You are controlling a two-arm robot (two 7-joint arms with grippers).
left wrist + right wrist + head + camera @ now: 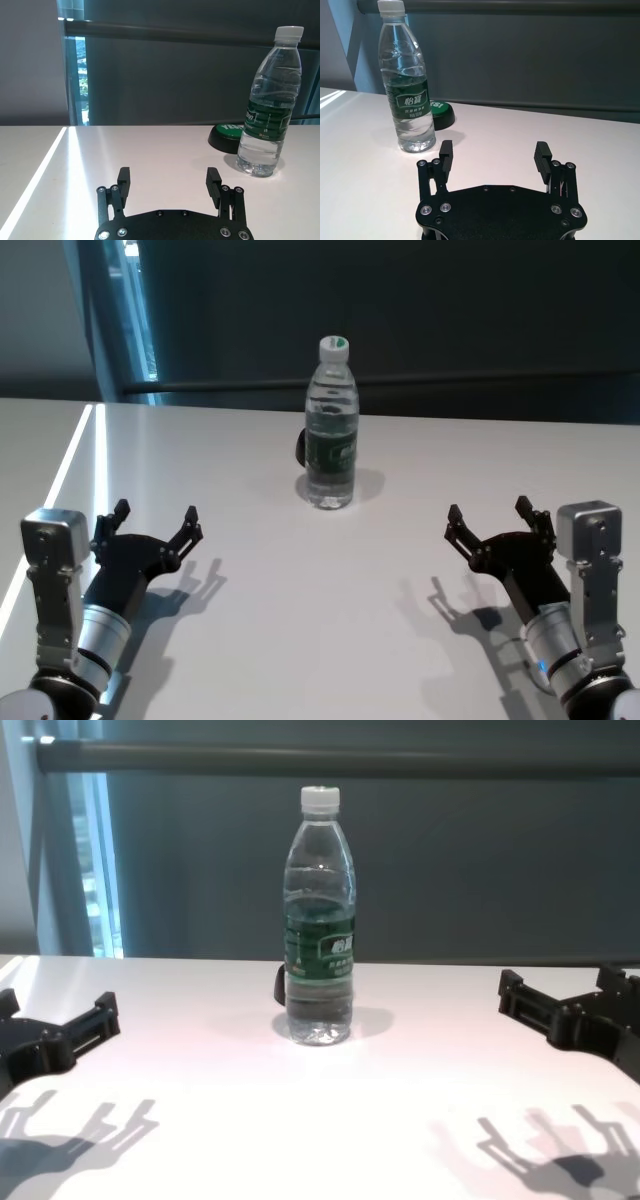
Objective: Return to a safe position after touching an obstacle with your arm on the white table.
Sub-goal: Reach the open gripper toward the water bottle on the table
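- Nearest the robot's body, left gripper [156,523] and right gripper [497,519] hover low over the white table [400,640], one to each side; both sets of jaws stand wide apart and hold nothing, which fits a neutral, drawn-back posture rather than a grasp.
- Each gripper is well apart from the obstacle, so neither arm touches it; judged from this, the arms are at or close to the safe position the task asks for.
- Farther out, on the table's midline, the water bottle [331,425] stands upright with its white cap [334,345] on, clear of both arms.
- Just behind the bottle lies a low, dark, round object with a green top [227,136]; what it is cannot be told.
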